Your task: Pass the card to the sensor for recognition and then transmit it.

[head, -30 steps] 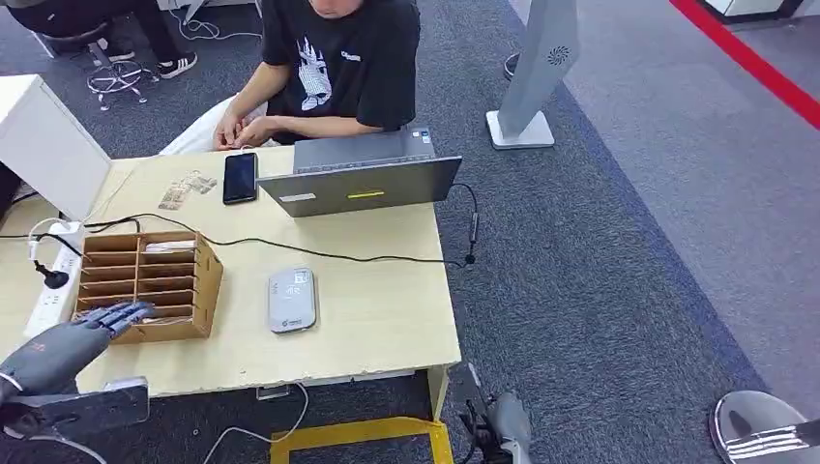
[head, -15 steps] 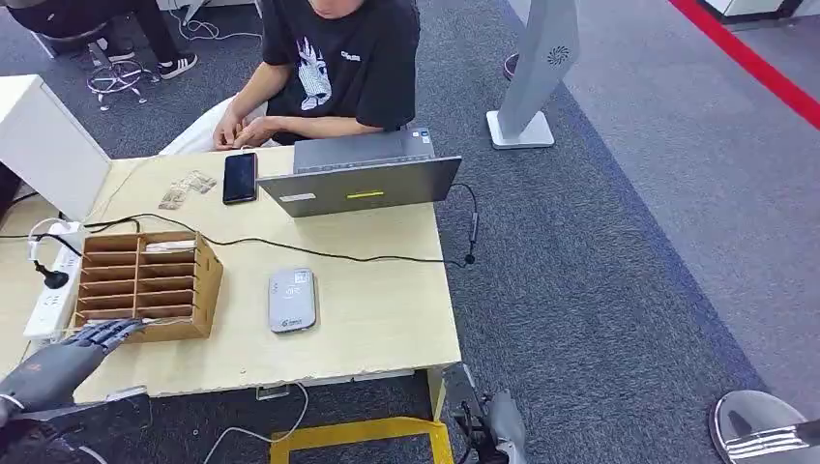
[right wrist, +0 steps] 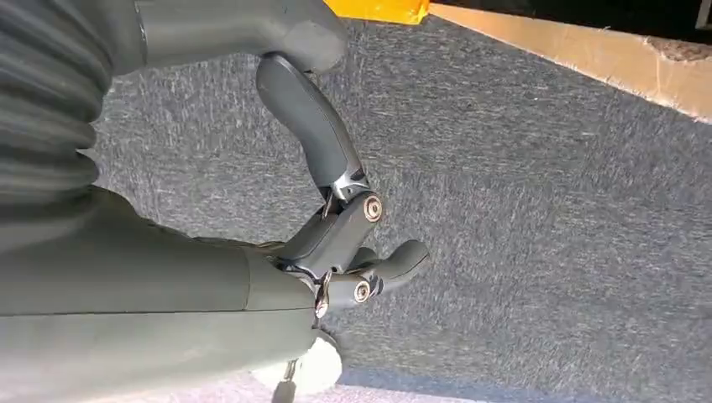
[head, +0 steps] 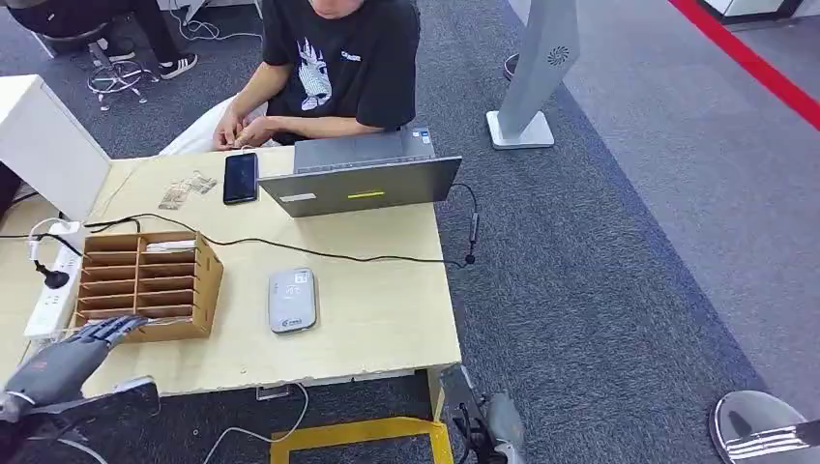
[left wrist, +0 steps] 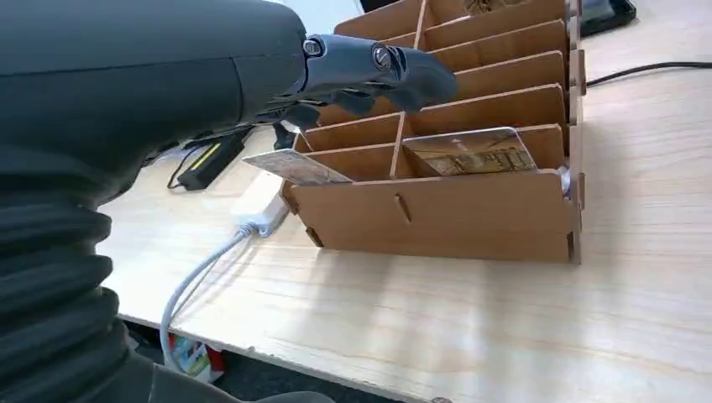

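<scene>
The left hand [head: 73, 350] has dropped back toward the near table [head: 367, 319] edge, its fingers [left wrist: 382, 71] spread and holding nothing just short of the card [left wrist: 295, 166] still in the wooden rack [head: 145, 280], so pickup, scanning at the sensor [head: 292, 300] and handover all remain.
</scene>
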{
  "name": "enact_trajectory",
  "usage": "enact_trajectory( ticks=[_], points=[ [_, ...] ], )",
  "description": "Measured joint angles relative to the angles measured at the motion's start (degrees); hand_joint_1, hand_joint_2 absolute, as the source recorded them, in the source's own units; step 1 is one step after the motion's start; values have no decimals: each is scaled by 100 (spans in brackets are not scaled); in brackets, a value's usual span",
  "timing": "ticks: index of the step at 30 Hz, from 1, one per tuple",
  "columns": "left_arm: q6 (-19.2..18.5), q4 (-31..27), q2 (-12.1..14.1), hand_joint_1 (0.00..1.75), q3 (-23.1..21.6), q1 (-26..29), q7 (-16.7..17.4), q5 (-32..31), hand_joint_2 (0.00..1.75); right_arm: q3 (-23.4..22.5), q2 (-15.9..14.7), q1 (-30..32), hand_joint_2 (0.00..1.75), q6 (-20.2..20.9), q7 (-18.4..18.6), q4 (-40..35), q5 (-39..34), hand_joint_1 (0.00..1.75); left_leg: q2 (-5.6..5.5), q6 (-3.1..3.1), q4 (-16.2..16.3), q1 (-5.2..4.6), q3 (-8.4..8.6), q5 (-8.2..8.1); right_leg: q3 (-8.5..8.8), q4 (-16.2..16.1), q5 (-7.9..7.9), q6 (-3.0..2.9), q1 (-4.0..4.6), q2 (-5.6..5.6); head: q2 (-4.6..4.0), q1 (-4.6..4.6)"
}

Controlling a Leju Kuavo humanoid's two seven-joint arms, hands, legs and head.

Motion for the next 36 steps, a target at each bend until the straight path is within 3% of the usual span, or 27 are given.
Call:
enact_trajectory(
  ticks=[16,36],
  points=[
    [122,424,-404,0,92,-75,-57,-391,175,122,0,-21,175,11,7,35,-50,0,0,0,0,0,0,0,-1,0,0,0,0,0,0,0],
    [723,1412,-1261,0,157,-212,-507,-918,175,354,7,-210,175,52,-61,236,-256,0,-1,0,1,0,0,0,0,0,0,0,0,-1,0,-2]
  ],
)
